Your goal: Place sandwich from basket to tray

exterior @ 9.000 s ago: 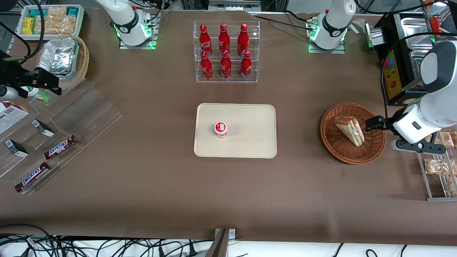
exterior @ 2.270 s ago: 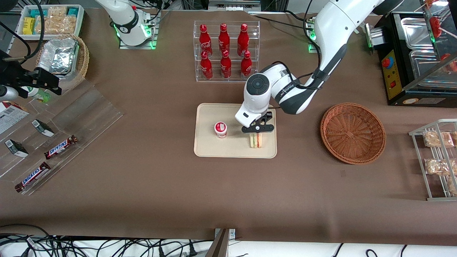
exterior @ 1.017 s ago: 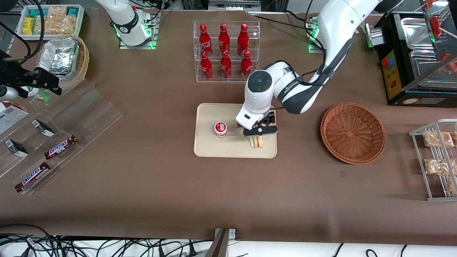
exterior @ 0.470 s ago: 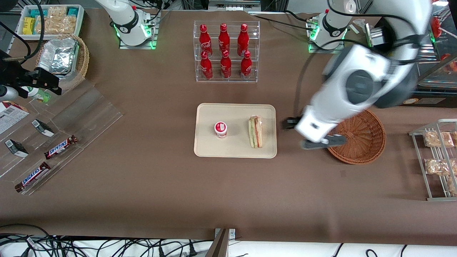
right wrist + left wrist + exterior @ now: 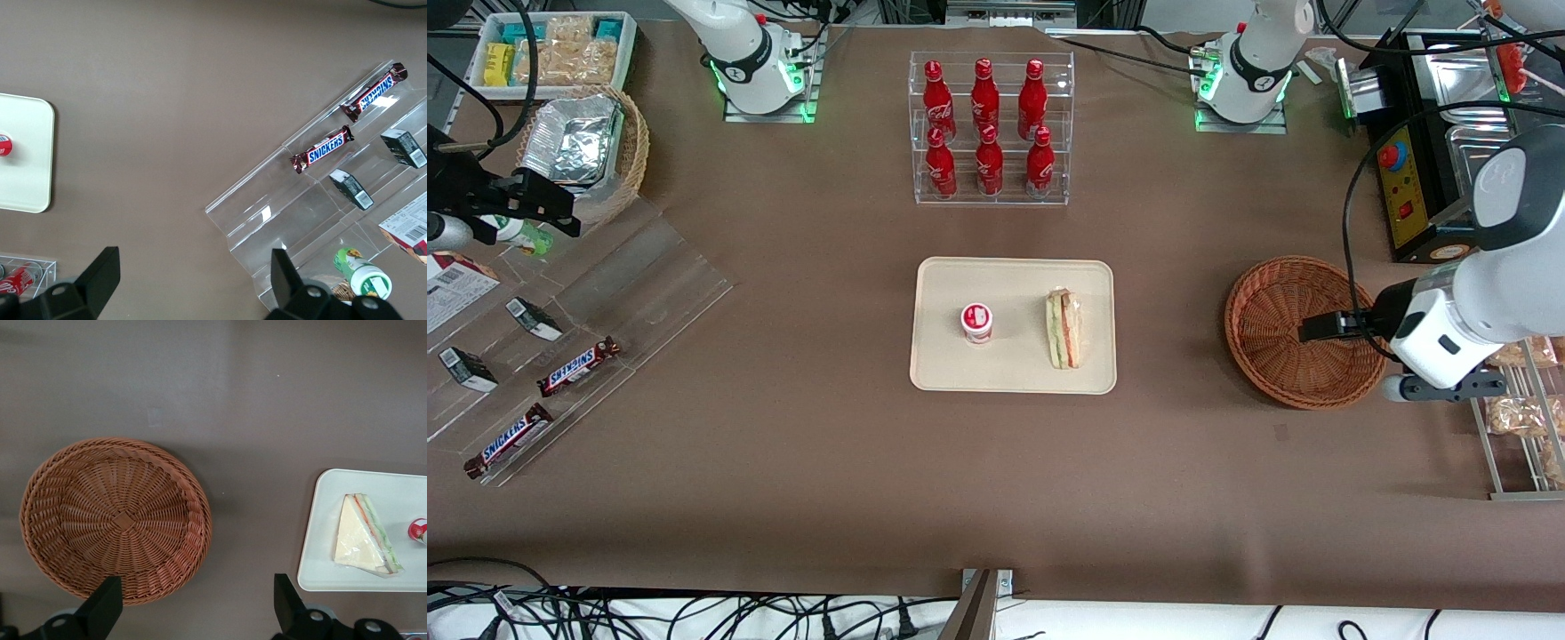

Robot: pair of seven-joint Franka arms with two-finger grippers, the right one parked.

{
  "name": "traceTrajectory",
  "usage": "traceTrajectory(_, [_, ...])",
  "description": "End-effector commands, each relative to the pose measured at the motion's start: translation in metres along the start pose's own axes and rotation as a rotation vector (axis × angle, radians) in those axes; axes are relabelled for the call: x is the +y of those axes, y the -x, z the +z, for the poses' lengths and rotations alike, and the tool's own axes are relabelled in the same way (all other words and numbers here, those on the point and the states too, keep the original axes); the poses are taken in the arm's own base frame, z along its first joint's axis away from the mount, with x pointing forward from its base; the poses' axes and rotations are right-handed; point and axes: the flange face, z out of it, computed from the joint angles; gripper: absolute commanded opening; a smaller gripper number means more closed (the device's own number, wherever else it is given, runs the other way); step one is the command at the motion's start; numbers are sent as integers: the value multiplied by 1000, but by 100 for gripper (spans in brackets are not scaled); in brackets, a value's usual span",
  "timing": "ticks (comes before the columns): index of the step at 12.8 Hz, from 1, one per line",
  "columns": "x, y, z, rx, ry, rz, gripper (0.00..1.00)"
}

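Sandwich (image 5: 1064, 328) stands on edge on tray (image 5: 1014, 373), beside a small red-capped cup (image 5: 976, 322), wedge intact in its wrap. Basket (image 5: 1280, 373) empty, well apart from tray toward working arm's end of worktop (image 5: 783, 462). Gripper (image 5: 1318, 326) hangs over basket, fingers (image 5: 100, 608) spread apart, holding nothing. Farther off, bottle rack (image 5: 989, 129). Judged: placing looks done, retreat step in hand; next move only needs arm parked clear, no regrasp.
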Motion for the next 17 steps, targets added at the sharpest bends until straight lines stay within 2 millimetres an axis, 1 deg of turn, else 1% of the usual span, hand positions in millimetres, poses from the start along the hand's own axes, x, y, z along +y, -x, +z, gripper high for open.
traceTrajectory(1, [-6, -1, -2, 12, -69, 34, 100])
traceTrajectory(2, [-23, -5, -1, 13, -89, 53, 100])
traceTrajectory(3, [-39, -8, 3, 0, -80, 114, 100])
traceTrajectory(4, [-44, -15, 9, 7, -77, 175, 100])
traceTrajectory(5, [-43, -17, 12, 12, -115, 193, 100])
traceTrajectory(6, [-49, -18, 12, 11, -126, 185, 100])
traceTrajectory(7, [-55, -17, 8, 15, -91, 193, 100])
traceTrajectory(8, [-73, -18, 5, 18, -60, 210, 100])
traceTrajectory(9, [-72, -13, -8, 40, -50, 216, 100])
traceTrajectory(11, [-71, -6, -25, 62, -70, 221, 100])
traceTrajectory(12, [-66, -4, -27, 63, -70, 220, 100])
traceTrajectory(14, [-65, -3, -27, 63, -75, 205, 100])
traceTrajectory(16, [-60, -1, -26, 53, -116, 184, 100])
traceTrajectory(17, [-55, 1, -30, 60, -123, 186, 100])
